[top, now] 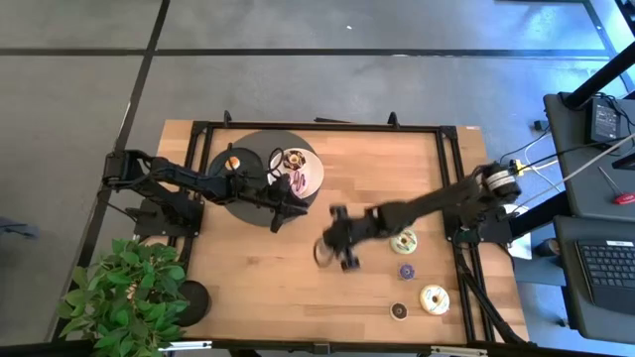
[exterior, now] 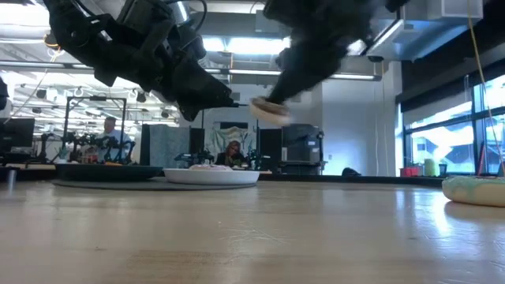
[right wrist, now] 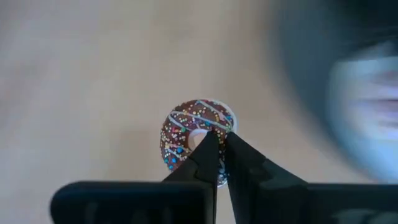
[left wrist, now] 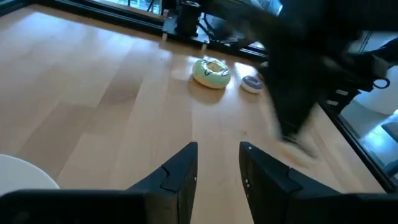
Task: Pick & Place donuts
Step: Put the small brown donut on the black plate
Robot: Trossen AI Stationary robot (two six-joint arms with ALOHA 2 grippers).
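Already two donuts sit on the white plate (top: 310, 178); right hand (right wrist: 217, 146) pinches a chocolate donut (right wrist: 186, 127) aloft, four remain on tabletop (top: 258, 268).

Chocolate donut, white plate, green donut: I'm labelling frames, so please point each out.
chocolate donut (right wrist: 186, 134), right wrist view, on its sprinkled icing.
white plate (exterior: 211, 177), low view, on its front rim.
green donut (left wrist: 211, 73), left wrist view, on its iced top.

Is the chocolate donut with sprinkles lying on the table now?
No, the right end effector grips the chocolate sprinkled donut and the low view shows it in the air.
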